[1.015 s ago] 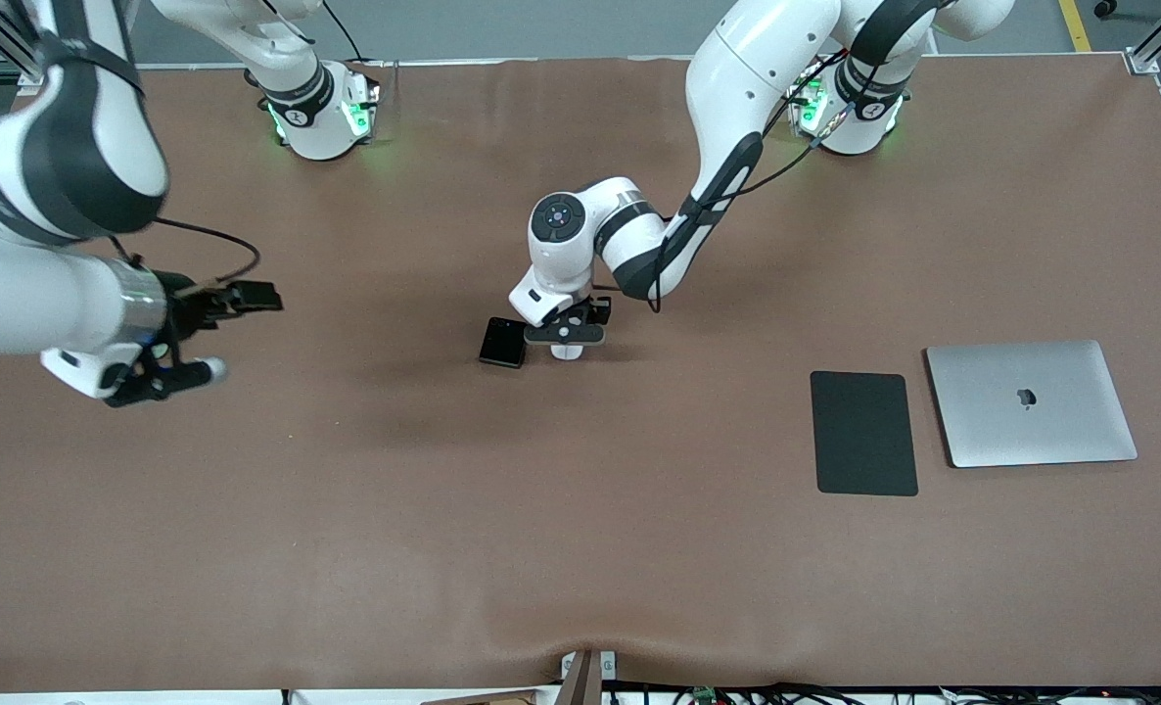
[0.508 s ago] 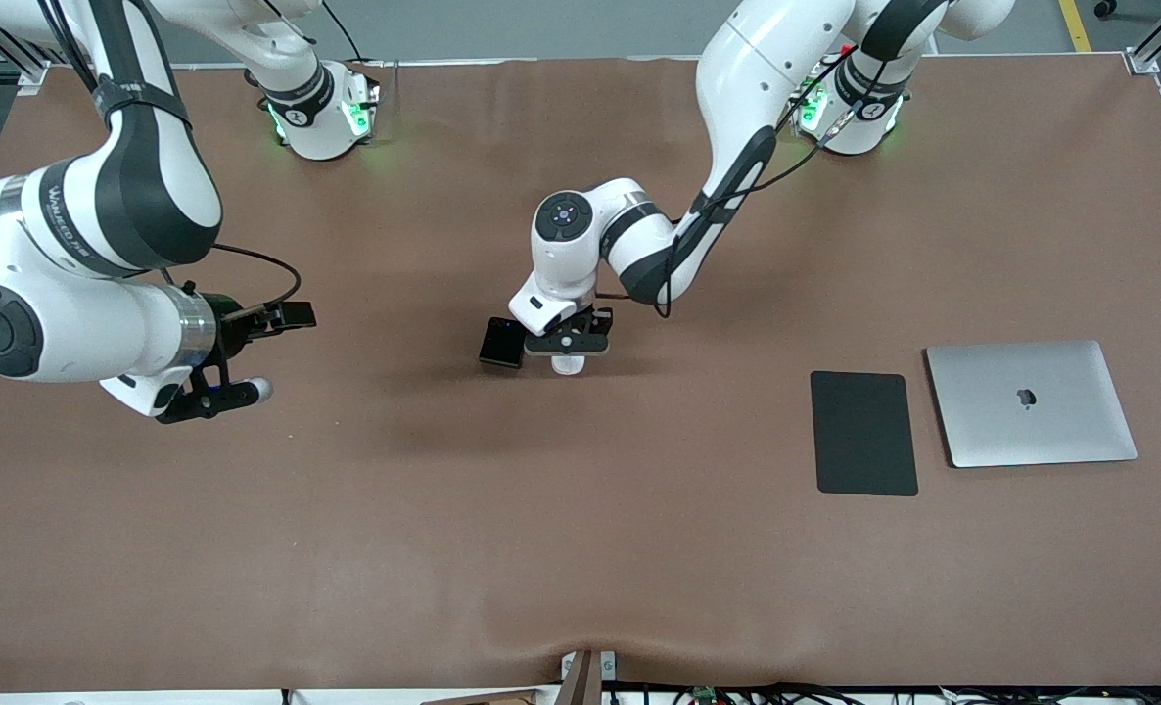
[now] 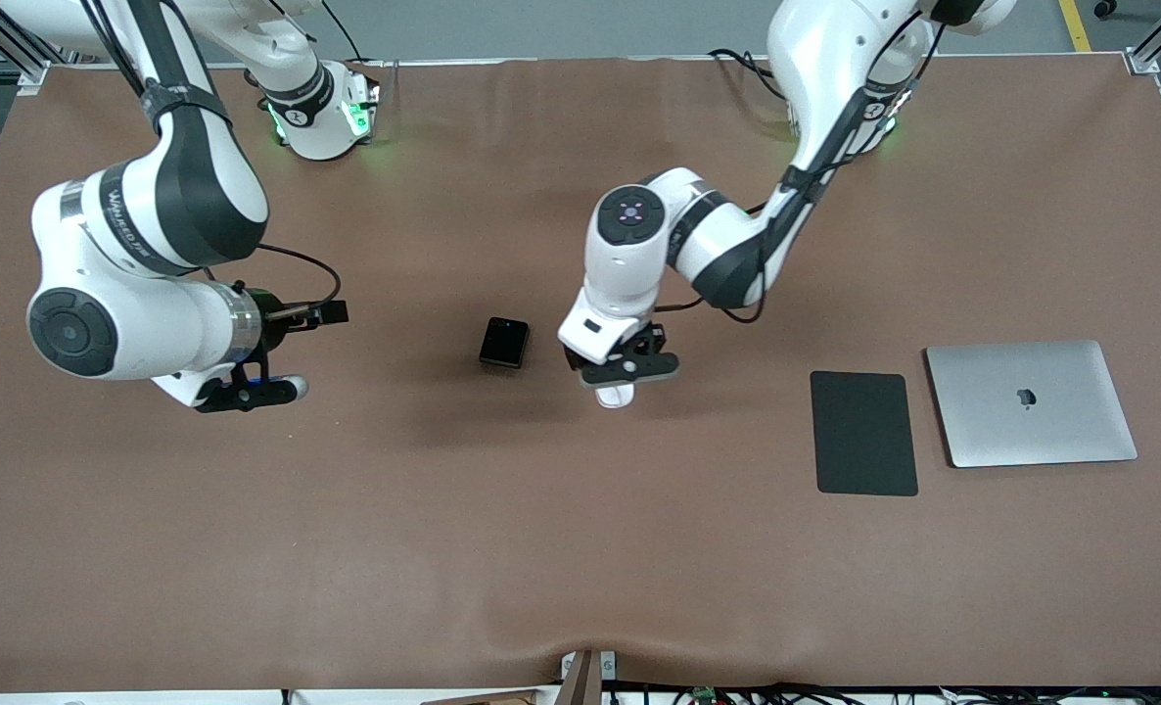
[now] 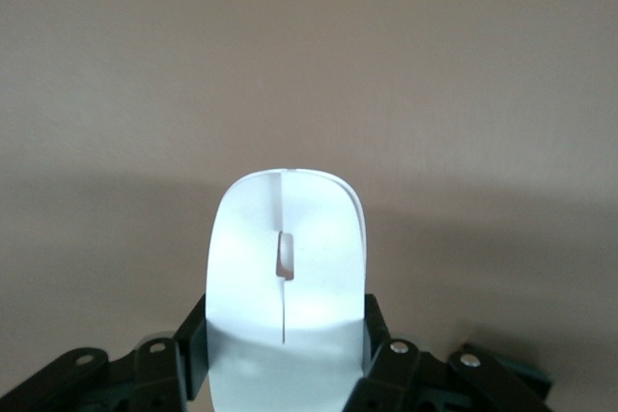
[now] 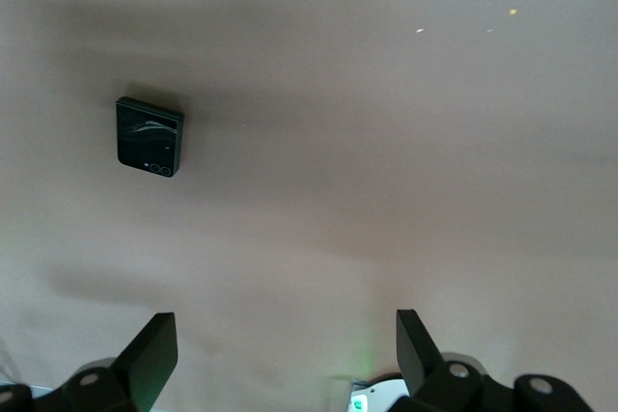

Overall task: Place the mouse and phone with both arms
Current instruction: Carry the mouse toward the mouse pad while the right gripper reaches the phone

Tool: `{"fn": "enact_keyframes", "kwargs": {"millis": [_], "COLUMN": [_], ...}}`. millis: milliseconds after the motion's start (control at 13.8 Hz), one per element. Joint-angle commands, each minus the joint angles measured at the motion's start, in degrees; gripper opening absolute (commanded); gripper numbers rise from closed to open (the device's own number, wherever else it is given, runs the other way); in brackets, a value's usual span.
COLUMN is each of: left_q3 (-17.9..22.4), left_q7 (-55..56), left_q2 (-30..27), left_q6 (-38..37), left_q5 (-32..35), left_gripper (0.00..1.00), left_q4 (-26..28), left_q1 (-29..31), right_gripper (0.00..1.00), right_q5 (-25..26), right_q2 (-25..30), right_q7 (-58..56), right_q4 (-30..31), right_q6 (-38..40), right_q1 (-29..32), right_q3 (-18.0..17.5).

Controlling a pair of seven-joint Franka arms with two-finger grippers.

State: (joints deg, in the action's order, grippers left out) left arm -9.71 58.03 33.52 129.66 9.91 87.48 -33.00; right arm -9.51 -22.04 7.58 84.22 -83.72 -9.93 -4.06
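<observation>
Right gripper (image 3: 248,392) up over the counter (image 3: 346,548) toward the right arm's end, fingers (image 5: 150,354) spread wide, empty. Phone (image 3: 503,343) flat mid-counter. Beside it, left gripper (image 3: 625,377) aloft, fingers (image 4: 386,359) clamping the mouse (image 4: 287,277). Black pad (image 3: 863,432) beside closed laptop (image 3: 1031,402).

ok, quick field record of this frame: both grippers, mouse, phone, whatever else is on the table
left gripper: shut on the mouse, above the table
right gripper: open, holds nothing, over the table's right-arm end
phone: flat on the table, between both grippers
black pad: beside the laptop, toward the left arm's end
</observation>
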Motion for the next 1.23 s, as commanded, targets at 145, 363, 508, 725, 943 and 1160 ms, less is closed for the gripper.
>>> {"fn": "enact_keyframes", "kwargs": {"millis": [145, 363, 508, 725, 943, 1160], "left_q3": [-0.75, -0.66, -0.66, -0.66, -0.66, -0.75], "left_q7": [0.69, -1.59, -4.83, -9.32, -16.87, -27.66], "left_q2": [-7.93, -8.91, -9.61, -9.7, -9.7, -9.44], "left_q6": [-6.59, -9.94, -13.01, -13.82, -13.91, -14.26], "left_q5": [-1.83, -1.82, -1.82, -1.82, -1.82, -1.82], "left_gripper": [0.0, 0.0, 0.0, 0.0, 0.0, 0.0], "left_q4": [2.0, 1.91, 1.91, 2.0, 3.31, 5.5], "left_q1": [6.44, 12.59, 16.02, 20.42, 25.07, 29.91], "right_gripper": [1.0, 1.0, 1.0, 1.0, 1.0, 1.0], "right_q5": [-3.76, -5.07, -6.83, -7.27, -8.33, -6.84], "right_q2": [-3.52, -5.45, -6.69, -8.45, -9.59, -8.55], "right_q7": [3.13, 9.36, 15.24, 20.88, 24.32, 24.23], "right_q4": [1.91, 1.91, 1.83, 1.91, 2.35, 10.49], "right_q6": [-7.67, -12.68, -16.46, -21.65, -25.26, -32.52], "right_q1": [-2.72, -5.62, -8.51, -12.03, -15.38, -15.91], "right_q3": [0.19, 0.19, 0.19, 0.19, 0.28, 0.37]}}
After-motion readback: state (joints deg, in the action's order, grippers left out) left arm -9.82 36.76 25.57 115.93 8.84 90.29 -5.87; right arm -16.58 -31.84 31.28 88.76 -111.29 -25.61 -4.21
